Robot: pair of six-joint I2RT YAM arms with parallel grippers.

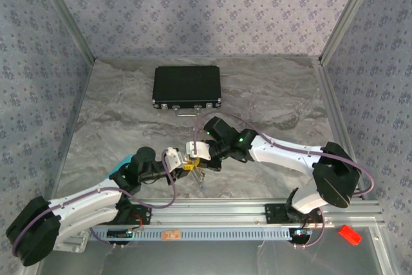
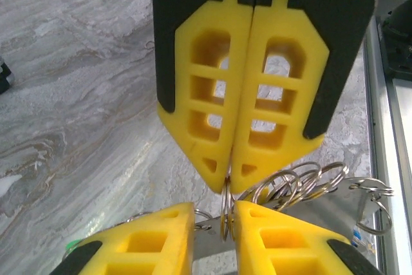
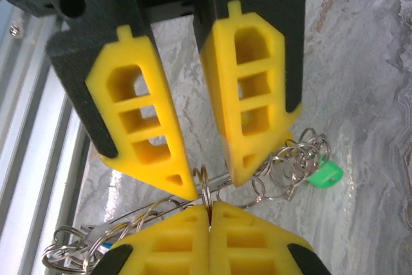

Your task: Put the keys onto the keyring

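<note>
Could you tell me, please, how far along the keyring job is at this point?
Done: the right gripper has its jaws shut on a ring of the keyring. In hand: the left gripper stands with jaws apart around that same ring. Left: I cannot tell whether any key is threaded yet; that likely remains.

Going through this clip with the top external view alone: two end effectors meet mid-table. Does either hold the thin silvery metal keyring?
Observer: The right end effector is shut on one loop of the thin silvery metal keyring.
Operator: And the left?
Observer: The left end effector stands open, its yellow fingers either side of that loop.
Operator: Any tag visible?
Observer: A small green plastic tag sits beside the cluster of rings.
</note>
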